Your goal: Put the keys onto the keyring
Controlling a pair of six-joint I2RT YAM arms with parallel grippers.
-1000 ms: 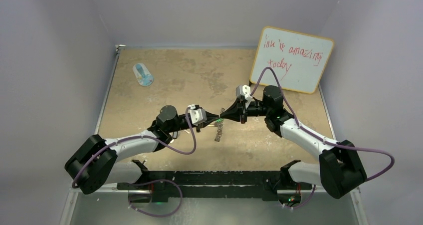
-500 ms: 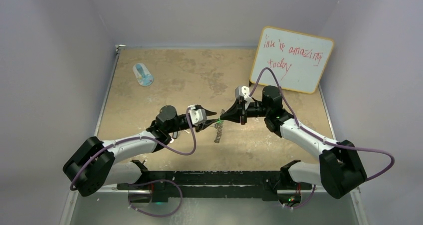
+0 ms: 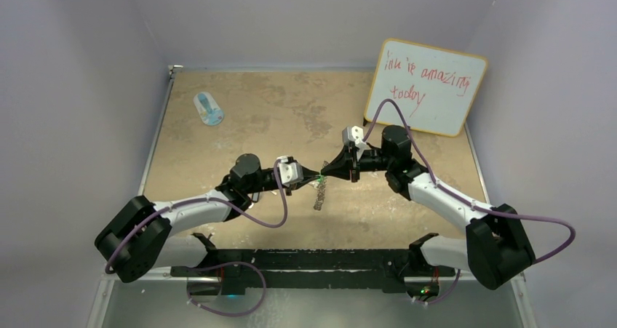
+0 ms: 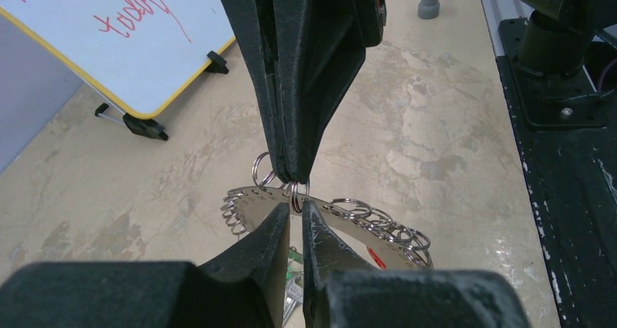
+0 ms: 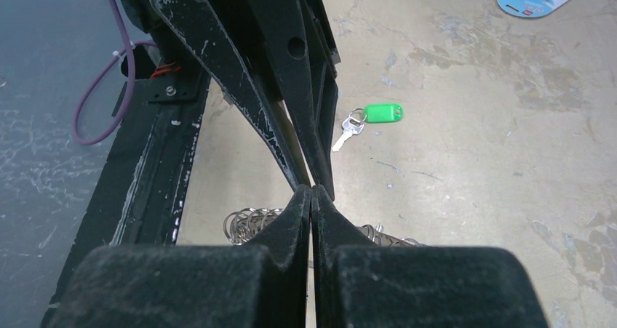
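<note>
The keyring [image 3: 318,196], a flat silver plate with wire loops round its rim, hangs between the two gripper tips above mid-table. My right gripper [image 3: 325,171] is shut on a rim loop from above, as the left wrist view [image 4: 295,175] shows. My left gripper [image 3: 313,174] is narrowed to a slim gap around a loop at the plate's edge [image 4: 247,201]. A green-tagged key [image 5: 382,113] lies on the table below. A red mark [image 4: 376,257] shows on the plate. In the right wrist view my own fingers [image 5: 298,219] hide most of the loops [image 5: 251,222].
A whiteboard [image 3: 426,86] stands at the back right. A blue-and-white oval object [image 3: 209,108] lies at the back left. The black base rail [image 3: 305,259] runs along the near edge.
Half a second ago the left gripper's fingers were spread and slightly back from the ring. Now they have closed in and moved up to the loop. The right gripper has stayed put.
</note>
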